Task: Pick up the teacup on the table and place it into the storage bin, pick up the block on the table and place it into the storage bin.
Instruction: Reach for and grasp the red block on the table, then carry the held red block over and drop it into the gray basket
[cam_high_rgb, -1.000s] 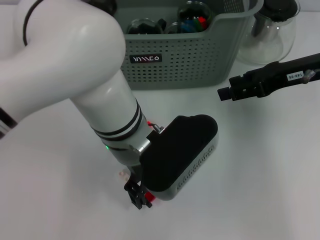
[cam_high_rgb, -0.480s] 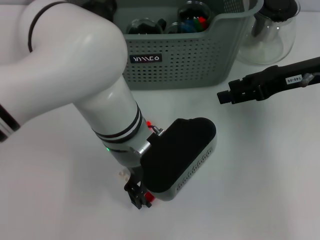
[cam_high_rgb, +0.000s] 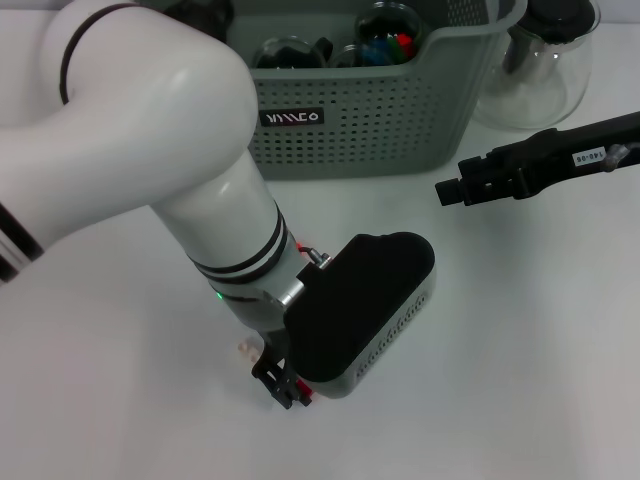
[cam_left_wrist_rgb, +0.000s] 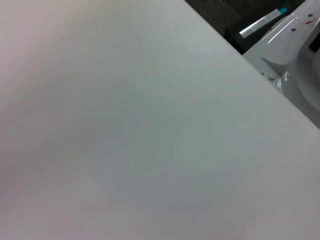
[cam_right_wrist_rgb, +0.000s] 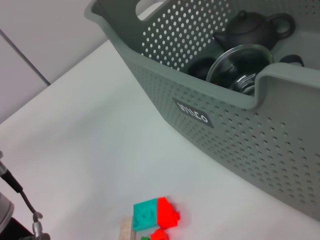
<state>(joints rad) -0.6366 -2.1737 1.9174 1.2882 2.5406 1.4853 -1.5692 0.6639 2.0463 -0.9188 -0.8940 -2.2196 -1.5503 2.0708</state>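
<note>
From the head camera, I am looking at a smooth white counter (cam_high_rgb: 520, 350) with the storage bin (cam_high_rgb: 370, 110) at 12 o'clock: a grey-green plastic basket, rectangular, its walls punched with rows of small round holes, a rolled rim on top and a small black label with a white logo on the front. A clear glass jug (cam_high_rgb: 535, 70) is standing just beside it at 1 o'clock. My left arm, glossy white with black rings, is reaching down from 10 o'clock to the lower centre, wrist bent steeply, its black-padded camera housing tilted toward 4 o'clock. The left gripper (cam_high_rgb: 285, 385) is pointing down at the counter near 6 o'clock, with a speck of the red block (cam_high_rgb: 303, 397) showing at its tip; I cannot tell how its jaws are standing. The right gripper (cam_high_rgb: 450, 190), black and boxy, is hanging level at 3 o'clock, pointing toward 9, jaws part open and holding nothing.

The left wrist camera is giving me bare counter.

The right wrist camera is showing the bin's perforated wall, a dark matte teapot (cam_right_wrist_rgb: 250, 30) and a round glass teacup (cam_right_wrist_rgb: 240, 70) inside, and studded teal, red and beige blocks on the counter at 6 o'clock.
</note>
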